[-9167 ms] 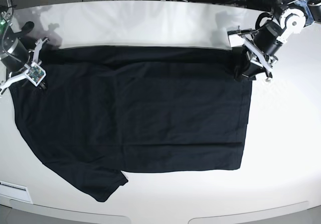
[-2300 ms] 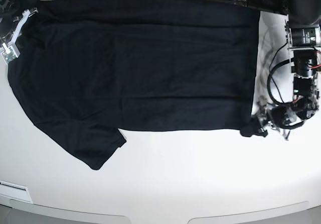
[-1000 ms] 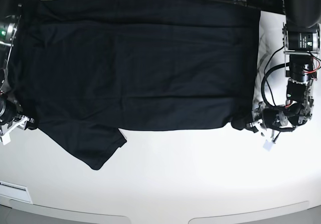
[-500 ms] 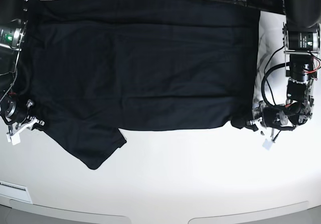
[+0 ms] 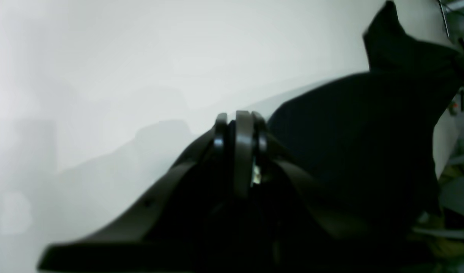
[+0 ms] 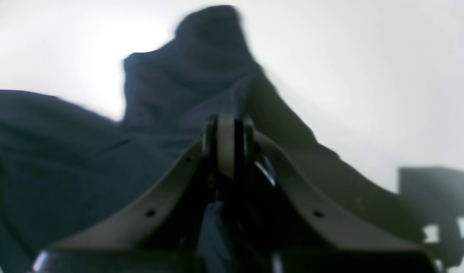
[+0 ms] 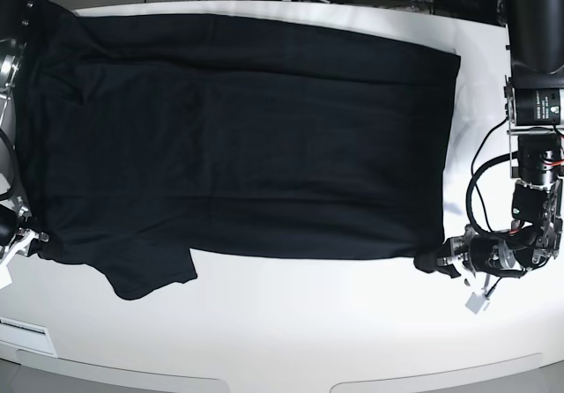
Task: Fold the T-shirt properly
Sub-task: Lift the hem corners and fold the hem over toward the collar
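I am looking down from the base view, and nearest me a bare strip of the white table is running along the front edge. Just past it the T-shirt is spread out with its near edge held up off the table, its long axis stretching side to side across the table. One short sleeve is poking toward me at the near left, so the shoulder end is pointing left and the straight hem is facing right.

At the near right corner of the cloth, the left gripper is hovering above the table with its jaws pressed together on a bunched bit of the hem corner; in its wrist view the fingers are meeting with dark fabric rising behind them. At the near left corner, the right gripper is pinching the shirt's edge beside the sleeve, and its wrist view is showing the fingers closed with blue-black cloth caught under them.

Compared with half a second ago, I am seeing the whole near edge sitting closer to me, both corners dragged forward, and the right claw, then spread, is now clamped. The far edge has pulled in too, baring a white band of table at the back right. Beyond it, cables are cluttering the background.
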{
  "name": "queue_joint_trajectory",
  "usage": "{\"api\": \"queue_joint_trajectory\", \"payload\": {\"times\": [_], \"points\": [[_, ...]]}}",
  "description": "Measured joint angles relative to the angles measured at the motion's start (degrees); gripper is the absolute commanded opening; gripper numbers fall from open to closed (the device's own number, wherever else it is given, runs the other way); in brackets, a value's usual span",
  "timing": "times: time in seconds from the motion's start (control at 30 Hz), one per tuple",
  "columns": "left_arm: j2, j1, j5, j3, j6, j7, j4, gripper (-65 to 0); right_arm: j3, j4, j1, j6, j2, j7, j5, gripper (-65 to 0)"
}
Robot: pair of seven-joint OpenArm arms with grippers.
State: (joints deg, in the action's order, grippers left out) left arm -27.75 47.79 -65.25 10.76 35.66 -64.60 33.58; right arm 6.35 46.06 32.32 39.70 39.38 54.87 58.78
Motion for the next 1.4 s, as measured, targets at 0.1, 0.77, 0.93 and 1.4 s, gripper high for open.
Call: {"api": "queue_joint_trajectory", "payload": {"times": [0.1,0.77,0.93,1.4], "points": [[-0.02,-0.52,-3.45,0.00,1.07,-4.44,0.00,-65.0,0.00,1.57,-1.03,0.00,1.16,2.38,1.73,-65.0],[-4.81,-4.48,-15.39,0.04,3.41,-15.37,0.52,-65.0,-0.28,20.63,-20.85,0.24,8.72,5.66,2.71,-65.0],[-4.96,-4.13,-18.80,0.04,3.17,-14.95,0.55,-65.0,-0.28,20.63,-20.87,0.22,8.87,8.09,2.75,-65.0],[-5.25,-4.28,-18.80,4.72,0.37,-15.15,0.55,-65.0,-0.28,20.63,-23.41,0.22,8.87,9.46,2.71,-65.0]]}}
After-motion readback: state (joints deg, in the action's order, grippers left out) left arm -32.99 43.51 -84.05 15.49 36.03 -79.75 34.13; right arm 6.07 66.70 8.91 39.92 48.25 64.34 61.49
